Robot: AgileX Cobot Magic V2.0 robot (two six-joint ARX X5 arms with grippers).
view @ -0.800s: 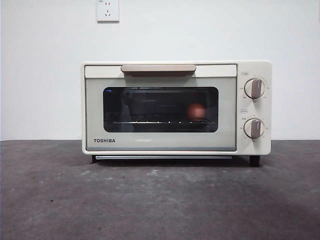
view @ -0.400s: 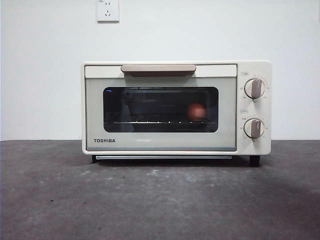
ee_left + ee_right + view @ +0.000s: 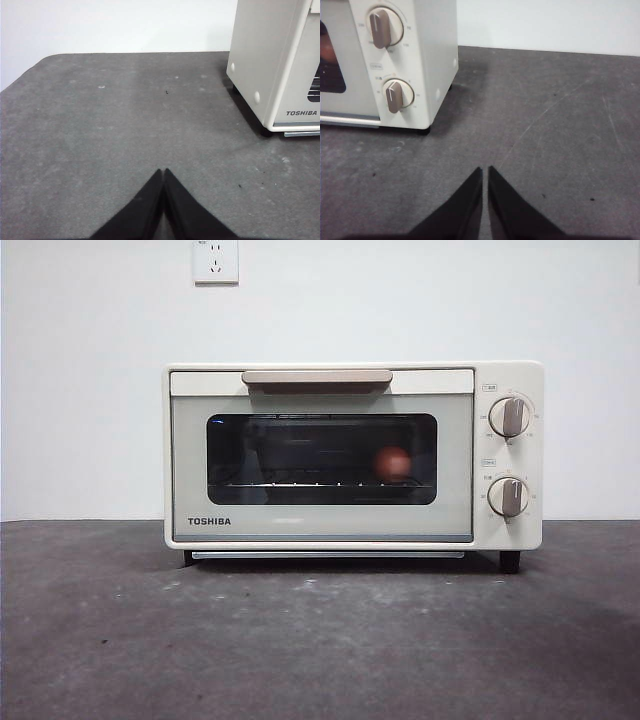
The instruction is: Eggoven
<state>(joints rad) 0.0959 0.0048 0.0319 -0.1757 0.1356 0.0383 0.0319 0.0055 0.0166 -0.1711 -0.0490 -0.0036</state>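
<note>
both grippers' jaws closed, empty | egg inside shut toaster oven

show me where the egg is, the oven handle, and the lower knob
egg (image 3: pixel 393 463): front view, middle of the reddish shell seen through the window.
oven handle (image 3: pixel 316 377): front view, centre of the tan bar along the door's top.
lower knob (image 3: pixel 509 497): front view, its grey grip; also right wrist view (image 3: pixel 395 95).
</note>
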